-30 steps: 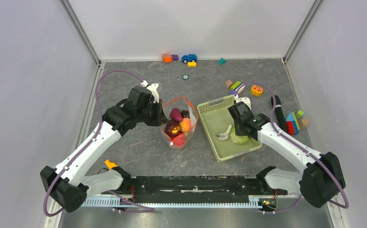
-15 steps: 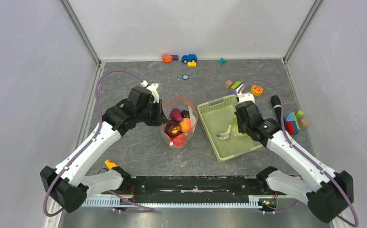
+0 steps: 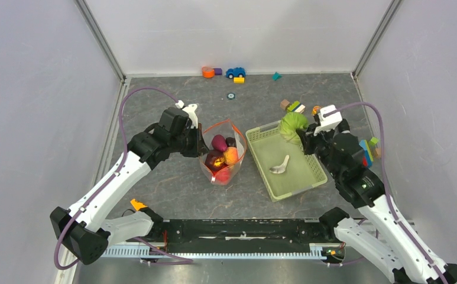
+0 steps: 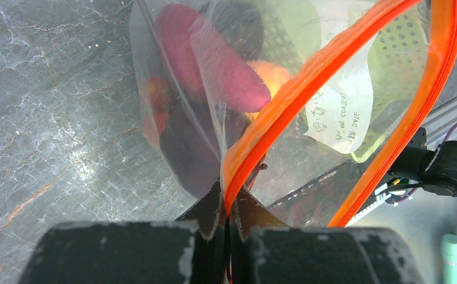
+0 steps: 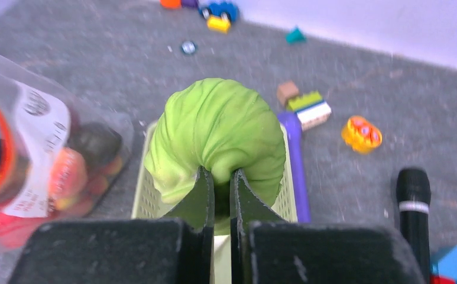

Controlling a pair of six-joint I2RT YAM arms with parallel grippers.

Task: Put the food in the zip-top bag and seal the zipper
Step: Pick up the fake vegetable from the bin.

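Fingers of right gripper [image 5: 217, 177] narrowed to a slim gap, pinching the lower fold of a rounded green toy cabbage [image 5: 220, 124]. Cabbage held aloft over the far end of a pale green perforated plastic basket [image 3: 308, 177]. Right arm reared high, wrist tilted up, gripper nearly level.

Fingers of left gripper [image 4: 226, 207] pressed together on the rim of a clear crinkly zip-top bag [image 4: 172, 89], clamped at its red-orange zipper strip [image 4: 332, 65], mouth gaping. Left arm stretched low, forearm angled rightward.

Bag standing near the basket's left side, holding a purple toy plum [image 3: 219, 142], an orange toy peach [image 3: 232, 155] and further dark and red pieces.
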